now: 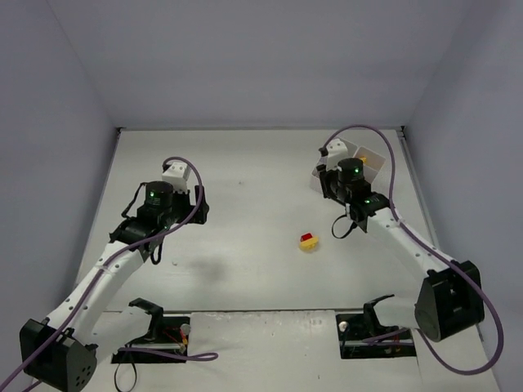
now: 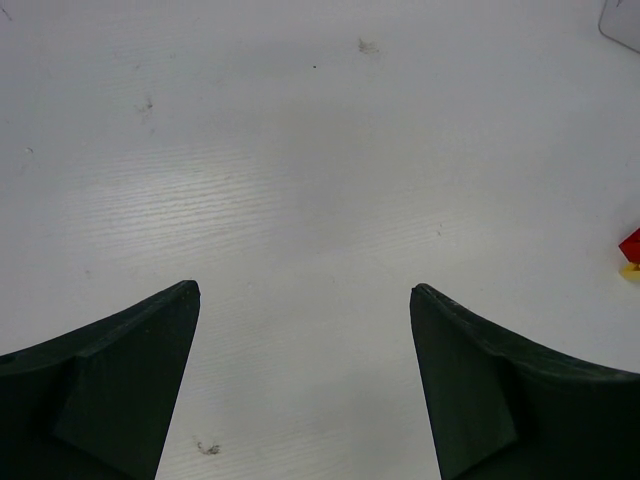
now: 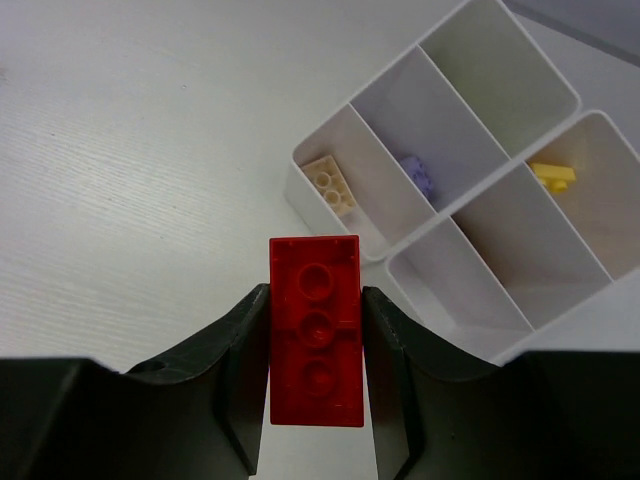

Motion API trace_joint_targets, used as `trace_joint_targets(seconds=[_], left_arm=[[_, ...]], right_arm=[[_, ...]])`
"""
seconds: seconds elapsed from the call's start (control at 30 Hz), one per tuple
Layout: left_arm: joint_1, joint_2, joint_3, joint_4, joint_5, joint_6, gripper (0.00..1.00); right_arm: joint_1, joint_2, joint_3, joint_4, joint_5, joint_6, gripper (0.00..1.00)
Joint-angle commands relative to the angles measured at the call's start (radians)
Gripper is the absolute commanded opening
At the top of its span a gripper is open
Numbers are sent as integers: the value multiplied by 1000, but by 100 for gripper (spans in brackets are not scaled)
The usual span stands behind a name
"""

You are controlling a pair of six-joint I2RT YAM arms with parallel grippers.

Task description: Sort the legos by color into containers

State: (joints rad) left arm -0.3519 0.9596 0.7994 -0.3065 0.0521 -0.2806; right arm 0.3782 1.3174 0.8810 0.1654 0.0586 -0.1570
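Note:
My right gripper [image 3: 316, 300] is shut on a red brick [image 3: 316, 330], underside up, held above the table just short of the white six-compartment tray [image 3: 300, 185]. The tray holds a cream brick [image 3: 329, 184], a lavender brick [image 3: 417, 176] and a yellow brick [image 3: 553, 175] in separate compartments. In the top view the right gripper [image 1: 331, 181] is at the tray [image 1: 372, 161] at the far right. A red brick on a yellow brick [image 1: 308, 241] lies mid-table; its edge shows in the left wrist view [image 2: 630, 252]. My left gripper [image 2: 305, 290] is open and empty above bare table, at the left in the top view [image 1: 189, 206].
Grey walls enclose the white table on three sides. The tray's corner [image 2: 620, 18] shows at the top right of the left wrist view. Purple cables loop off both arms.

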Motion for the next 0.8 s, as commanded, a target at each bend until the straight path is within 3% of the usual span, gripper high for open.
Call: trace_joint_targets(seconds=[0.0, 0.23, 0.53, 0.77], left_arm=[[4, 19, 83, 75, 15, 26, 79], [-4, 68, 98, 109, 51, 50, 80], [-2, 142, 136, 125, 74, 75, 80], [-2, 179, 138, 130, 89, 75, 80]], right_arm=[[-57, -113, -4, -33, -46, -39, 0], [-145, -159, 22, -86, -83, -65, 0], [-257, -93, 119, -138, -192, -110, 0], [-268, -78, 113, -136, -249, -134, 0]])
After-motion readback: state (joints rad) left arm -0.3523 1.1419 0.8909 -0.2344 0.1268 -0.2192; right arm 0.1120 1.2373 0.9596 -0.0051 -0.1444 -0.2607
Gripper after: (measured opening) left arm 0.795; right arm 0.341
